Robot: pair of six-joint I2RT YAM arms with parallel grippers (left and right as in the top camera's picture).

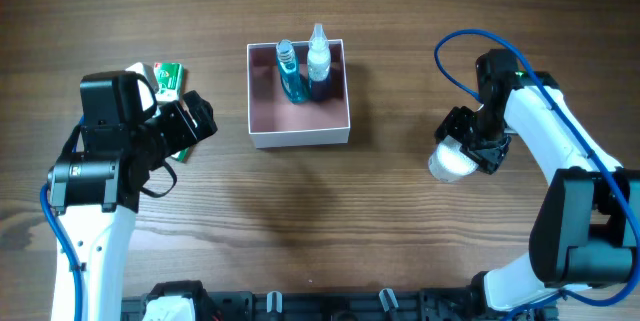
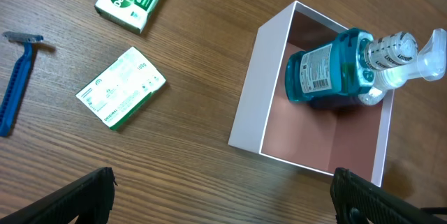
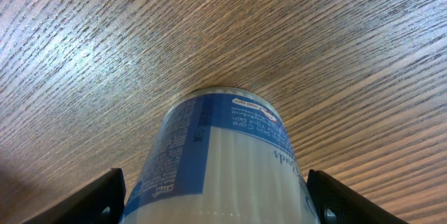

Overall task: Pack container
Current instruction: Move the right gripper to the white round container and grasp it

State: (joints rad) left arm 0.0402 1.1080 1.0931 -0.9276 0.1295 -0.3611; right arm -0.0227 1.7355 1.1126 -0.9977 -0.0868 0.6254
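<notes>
Jar (image 3: 216, 161), round, white with a blue-and-white printed label, standing on the wood-grain counter (image 1: 300, 231) well to the right of the container. Right pincer (image 3: 215, 182): jaws parted and set astride the jar, one on each side, both closed against it, so it is gripped. Left pincer (image 2: 222, 182): spread wide, holding nothing, hovering near two green soap boxes (image 2: 121, 86) and a blue razor (image 2: 15, 81). Container (image 1: 298, 139): square, shallow, white walls, pink floor, at the middle of the counter; holds a blue bottle (image 1: 291, 79) and a clear spray bottle (image 1: 318, 56), both standing toward its far side, with the near half of the floor bare. Step in hand, by judgement: taking up the jar. Handling note: centre the jaws across the widest part of the jar, close evenly so the smooth wall does not squirt sideways, lift straight, then set it in the bare near half, clear of the bottles.
</notes>
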